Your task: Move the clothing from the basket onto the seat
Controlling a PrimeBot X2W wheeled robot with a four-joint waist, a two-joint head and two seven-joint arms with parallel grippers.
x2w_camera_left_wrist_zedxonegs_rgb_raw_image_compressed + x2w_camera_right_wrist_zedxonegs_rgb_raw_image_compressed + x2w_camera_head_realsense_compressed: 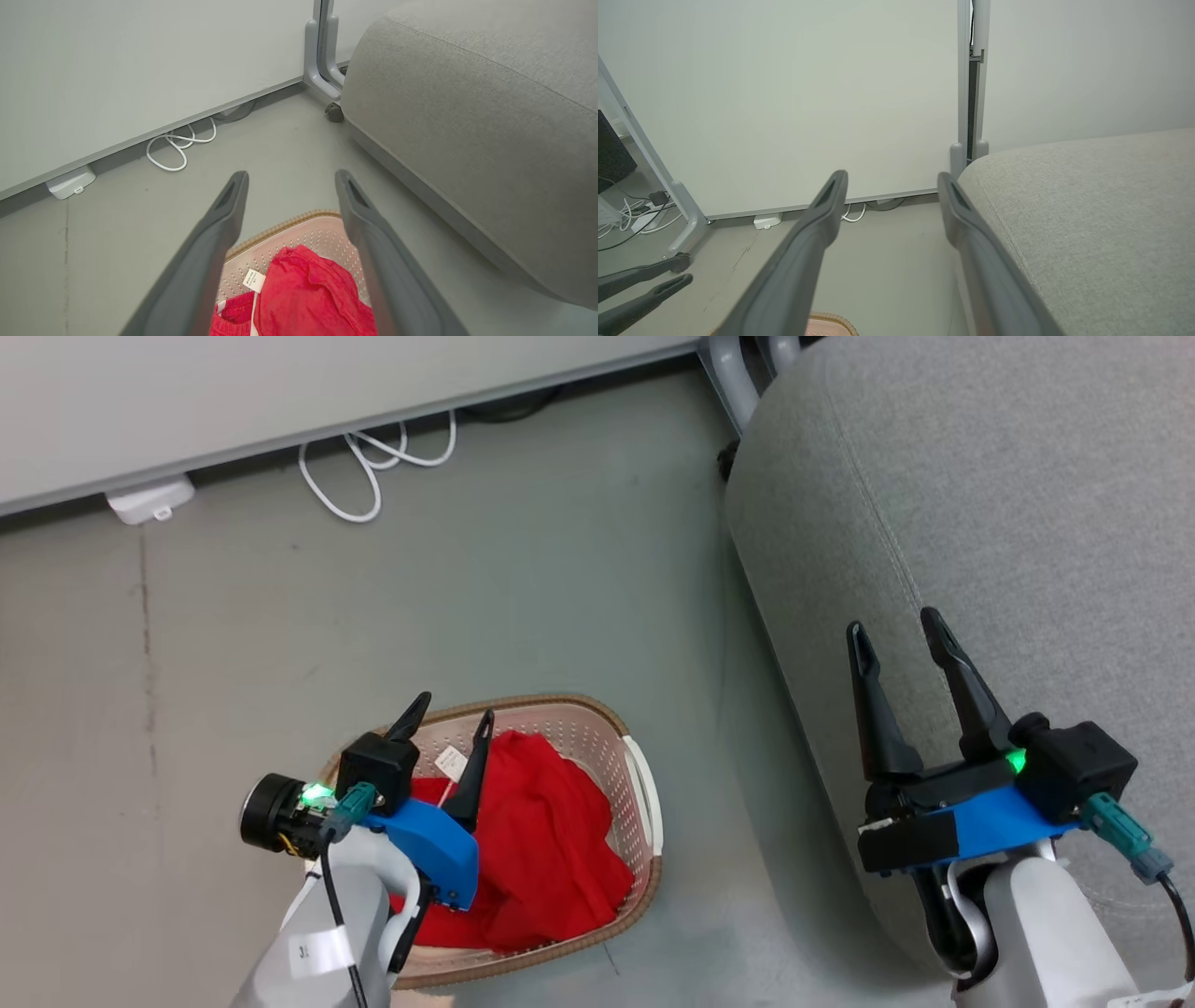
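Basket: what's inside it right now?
Red clothing is heaped in the basket, with a white tag near the far wall. The heap covers the floor of it; the left arm hides the near-left corner.

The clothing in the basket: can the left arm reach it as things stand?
Probably yes. The left gripper hangs open above the basket, and the clothing lies uncovered inside, with nothing in between.
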